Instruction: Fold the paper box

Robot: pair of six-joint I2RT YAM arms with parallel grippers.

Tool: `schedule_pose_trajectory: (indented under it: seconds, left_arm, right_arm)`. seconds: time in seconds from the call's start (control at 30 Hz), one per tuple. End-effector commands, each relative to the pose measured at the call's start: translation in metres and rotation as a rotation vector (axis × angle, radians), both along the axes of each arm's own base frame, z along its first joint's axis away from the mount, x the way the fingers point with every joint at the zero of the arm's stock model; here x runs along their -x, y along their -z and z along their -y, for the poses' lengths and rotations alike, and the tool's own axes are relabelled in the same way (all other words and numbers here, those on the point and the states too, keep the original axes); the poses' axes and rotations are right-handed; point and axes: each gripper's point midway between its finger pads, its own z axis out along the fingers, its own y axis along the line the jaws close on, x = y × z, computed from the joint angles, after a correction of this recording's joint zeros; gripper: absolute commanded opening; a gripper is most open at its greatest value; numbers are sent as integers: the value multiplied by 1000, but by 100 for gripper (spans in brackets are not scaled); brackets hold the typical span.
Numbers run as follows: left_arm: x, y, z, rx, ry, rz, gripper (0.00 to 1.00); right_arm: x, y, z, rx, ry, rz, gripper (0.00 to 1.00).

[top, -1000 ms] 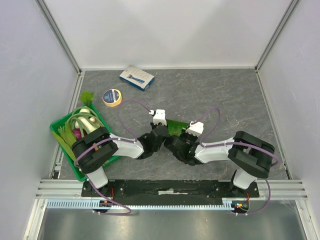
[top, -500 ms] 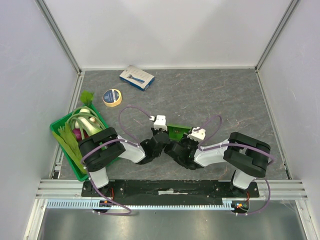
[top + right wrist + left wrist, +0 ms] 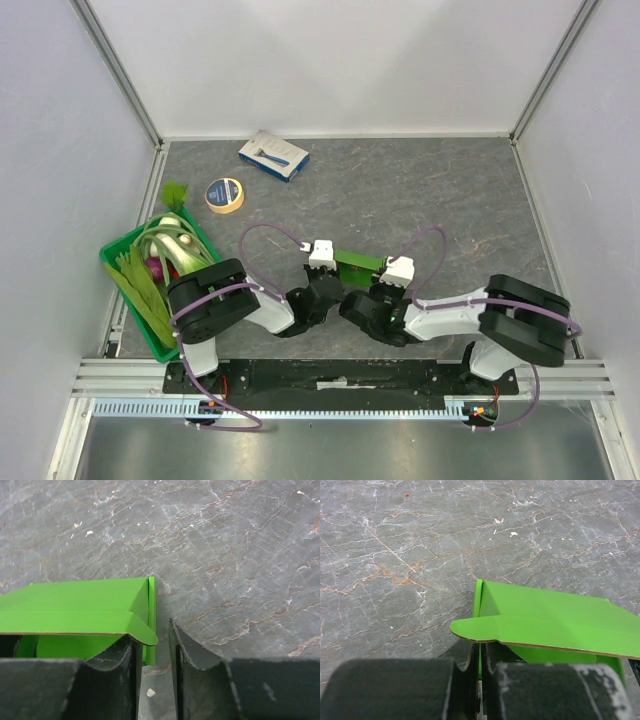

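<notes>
Paper box (image 3: 357,264) sits on the bench (image 3: 450,190); left end effector (image 3: 481,657) pinches one side wall, right end effector (image 3: 152,642) stands parted, straddling the opposite wall.

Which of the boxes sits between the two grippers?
The lime-green paper box; the blue-and-white carton lies far back, and the green crate sits at the left edge.

Top view: we look down from above and behind arm bases (image 3: 195,358), far off, whole grey marbled tabletop (image 3: 450,200) in frame. Left wrist view: low, close, we face forward past own black fingers (image 3: 395,690) at bright lime-green thin card box (image 3: 545,620). Right wrist view: equally close, box's opposite end. All three share box and nearby tabletop.
</notes>
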Motion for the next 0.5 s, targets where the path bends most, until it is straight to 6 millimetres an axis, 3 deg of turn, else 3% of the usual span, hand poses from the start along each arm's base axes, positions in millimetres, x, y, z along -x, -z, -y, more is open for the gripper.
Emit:
schedule_pose_trajectory:
  seconds: [0.0,0.07,0.1,0.23,0.27,0.33,0.47]
  left_arm:
    - [6,39,-60,-199,-165,-35,2]
    - [5,38,-63,-209,-179,-30,2]
    - [5,39,-63,-208,-183,-29,2]
    - [4,35,-63,-204,-191,-23,2]
    - [4,36,-63,-209,-194,-24,2]
    - [3,34,-61,-208,-194,-23,2]
    - [3,31,-61,-231,-203,-8,2]
  right_arm:
    - [18,-1,24,162,-100,-121,42]
    - [27,0,22,158,-188,-183,50]
    - [31,2,23,151,-211,-204,58]
    - [56,3,23,122,-342,-330,67]
    - [58,-7,19,98,-382,-326,68]
    - [72,-7,15,67,-450,-385,71]
    - [83,-41,5,-33,-548,-384,78]
